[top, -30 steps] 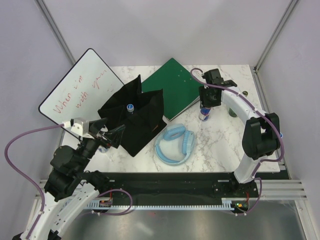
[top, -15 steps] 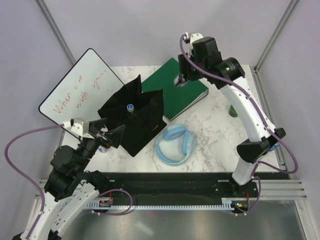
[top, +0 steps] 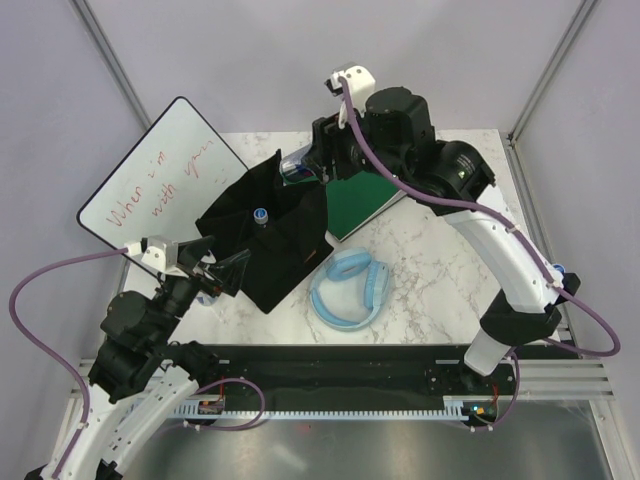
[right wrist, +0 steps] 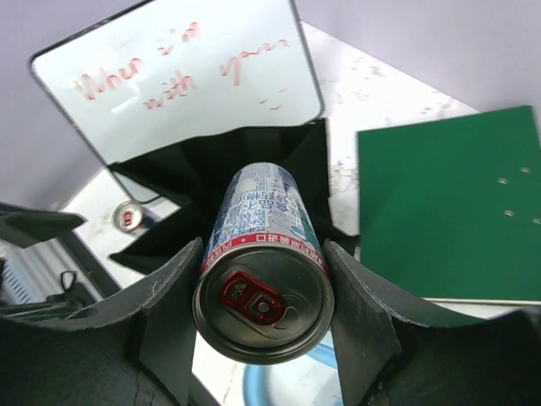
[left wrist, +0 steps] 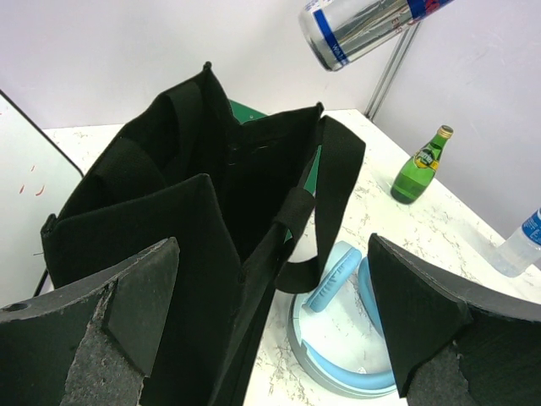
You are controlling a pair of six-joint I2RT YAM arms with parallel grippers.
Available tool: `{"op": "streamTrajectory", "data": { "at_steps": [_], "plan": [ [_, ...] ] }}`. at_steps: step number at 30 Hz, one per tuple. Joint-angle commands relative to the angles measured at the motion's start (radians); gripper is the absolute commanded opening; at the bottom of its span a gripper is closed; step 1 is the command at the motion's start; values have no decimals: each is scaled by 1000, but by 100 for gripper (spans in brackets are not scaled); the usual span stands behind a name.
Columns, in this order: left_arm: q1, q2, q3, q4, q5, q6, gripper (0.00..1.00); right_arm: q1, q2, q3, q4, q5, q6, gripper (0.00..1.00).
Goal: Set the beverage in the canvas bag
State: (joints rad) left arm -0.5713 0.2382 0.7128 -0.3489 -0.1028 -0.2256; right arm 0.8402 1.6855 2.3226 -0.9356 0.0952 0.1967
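The beverage is a silver and blue can [top: 296, 166] with a red tab. My right gripper [top: 306, 164] is shut on it and holds it tilted on its side in the air, above the far edge of the canvas bag [top: 272, 240]. In the right wrist view the can [right wrist: 264, 245] sits between the fingers, with the bag's open mouth [right wrist: 199, 173] below it. The black bag stands open and floppy. My left gripper [top: 220, 268] is open at the bag's near left corner, with nothing between its fingers. The can [left wrist: 363, 30] shows high above.
A blue bottle cap [top: 260, 213] shows inside the bag. A green binder [top: 365, 195] lies behind the bag, a whiteboard [top: 160, 180] leans at the left, and blue headphones [top: 350, 288] lie right of the bag. A green bottle [left wrist: 420, 165] and a water bottle [left wrist: 524, 241] stand at the right.
My right arm lifted the can from the table beside the binder, carried it up and left, and tipped it on its side over the bag. The left arm has not moved.
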Motion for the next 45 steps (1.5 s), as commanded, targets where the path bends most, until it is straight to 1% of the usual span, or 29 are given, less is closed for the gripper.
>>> {"op": "streamTrajectory", "data": {
  "at_steps": [1,8,13,22,30,35,39,45],
  "plan": [
    [5,-8,-9,34,-6,17,100,57,9,29,169,-41,30,0],
    [5,-10,-7,33,-6,17,100,123,98,43,225,-58,23,0],
    [5,-7,-10,34,-8,17,100,128,189,49,221,7,-3,0],
    [5,-7,-7,34,-6,19,100,128,250,1,192,64,-16,0],
    [5,0,-10,34,-9,20,100,138,338,35,181,87,-25,0],
    [5,1,-9,36,-9,22,100,161,356,35,175,146,-45,0],
    [5,4,-9,36,-11,22,100,198,338,57,184,227,-69,0],
    [7,1,-10,36,-12,23,100,220,301,110,211,232,-75,0]
  ]
}}
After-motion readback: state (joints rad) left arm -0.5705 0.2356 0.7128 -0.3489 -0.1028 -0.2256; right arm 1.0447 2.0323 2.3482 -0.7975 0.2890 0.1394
